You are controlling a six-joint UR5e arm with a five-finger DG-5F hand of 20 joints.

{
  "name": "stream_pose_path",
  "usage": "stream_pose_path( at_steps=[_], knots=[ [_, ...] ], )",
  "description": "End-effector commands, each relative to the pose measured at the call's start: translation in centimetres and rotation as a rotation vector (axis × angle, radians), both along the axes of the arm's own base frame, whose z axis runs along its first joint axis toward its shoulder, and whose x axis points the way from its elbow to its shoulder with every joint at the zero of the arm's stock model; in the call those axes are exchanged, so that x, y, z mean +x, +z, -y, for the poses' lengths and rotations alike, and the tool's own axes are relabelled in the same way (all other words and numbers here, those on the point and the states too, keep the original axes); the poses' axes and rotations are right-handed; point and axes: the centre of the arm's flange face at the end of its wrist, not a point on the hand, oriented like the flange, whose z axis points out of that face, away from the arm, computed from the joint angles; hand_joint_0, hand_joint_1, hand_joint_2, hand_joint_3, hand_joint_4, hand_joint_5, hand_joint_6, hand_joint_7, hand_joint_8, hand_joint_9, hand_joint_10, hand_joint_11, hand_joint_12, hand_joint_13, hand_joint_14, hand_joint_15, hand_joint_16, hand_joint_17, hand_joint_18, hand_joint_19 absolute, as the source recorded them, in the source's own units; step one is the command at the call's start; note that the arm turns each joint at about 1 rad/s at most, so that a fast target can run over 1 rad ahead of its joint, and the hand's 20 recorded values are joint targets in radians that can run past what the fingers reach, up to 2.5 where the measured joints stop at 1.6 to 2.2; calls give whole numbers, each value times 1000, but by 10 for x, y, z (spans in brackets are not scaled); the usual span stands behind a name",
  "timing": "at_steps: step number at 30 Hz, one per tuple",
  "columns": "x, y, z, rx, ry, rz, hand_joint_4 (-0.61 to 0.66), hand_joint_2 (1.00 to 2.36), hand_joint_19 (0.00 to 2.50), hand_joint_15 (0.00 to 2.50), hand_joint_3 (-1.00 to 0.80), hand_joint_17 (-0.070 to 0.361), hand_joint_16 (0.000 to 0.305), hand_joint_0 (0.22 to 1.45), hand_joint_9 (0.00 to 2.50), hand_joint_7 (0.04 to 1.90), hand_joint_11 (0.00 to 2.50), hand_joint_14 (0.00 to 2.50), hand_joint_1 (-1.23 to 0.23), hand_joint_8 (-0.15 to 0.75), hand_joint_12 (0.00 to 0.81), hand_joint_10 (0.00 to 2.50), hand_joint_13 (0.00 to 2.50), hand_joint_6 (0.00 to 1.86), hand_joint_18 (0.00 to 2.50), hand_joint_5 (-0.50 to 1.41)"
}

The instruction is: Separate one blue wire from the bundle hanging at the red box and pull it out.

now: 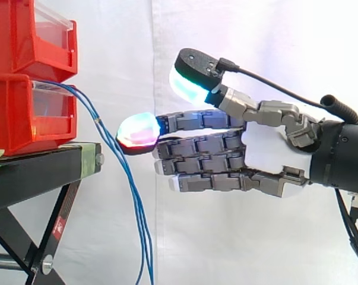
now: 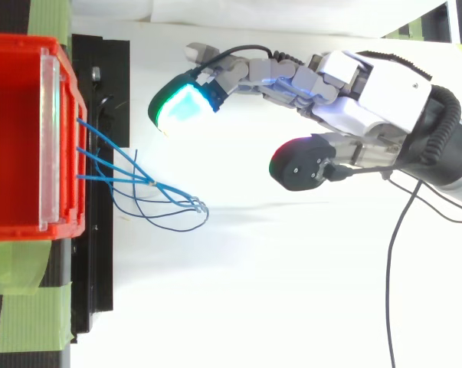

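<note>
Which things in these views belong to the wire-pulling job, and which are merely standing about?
Job in hand: bundle of blue wires; lower red bin they hang from; hand, open, apart from the wires.

Just there: upper red bin; black stand; green tape; white curtain.

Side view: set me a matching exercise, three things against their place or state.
Things:
1. blue wires
2. hand
3. red bins

Place or state:
a. stacked on the black stand
b. open, fingers straight, pointing toward the bins
c. hanging from a bin, down past the stand's edge

Pairs: 1-c, 2-b, 3-a.
</note>
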Motion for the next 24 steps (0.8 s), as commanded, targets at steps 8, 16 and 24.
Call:
stream_pose_path(
  at_steps=[8, 16, 24],
  knots=[
    [12, -55, -9, -22, 28, -76, 233, 1000, 334, 173, -500, 132, 59, 543, 0, 744, 0, 5, -456, 240, 353, 0, 11, 502, 0, -261],
    [31, -41, -15, 8, 48, -37, 231, 1000, 332, 170, -500, 132, 59, 543, 0, 741, 0, 5, -457, 242, 353, 0, 12, 502, 0, -260],
    [33, -39, -15, 7, 48, -43, 231, 1000, 331, 166, -500, 132, 59, 543, 0, 741, 0, 5, -458, 242, 353, 0, 13, 502, 0, -260]
  ],
)
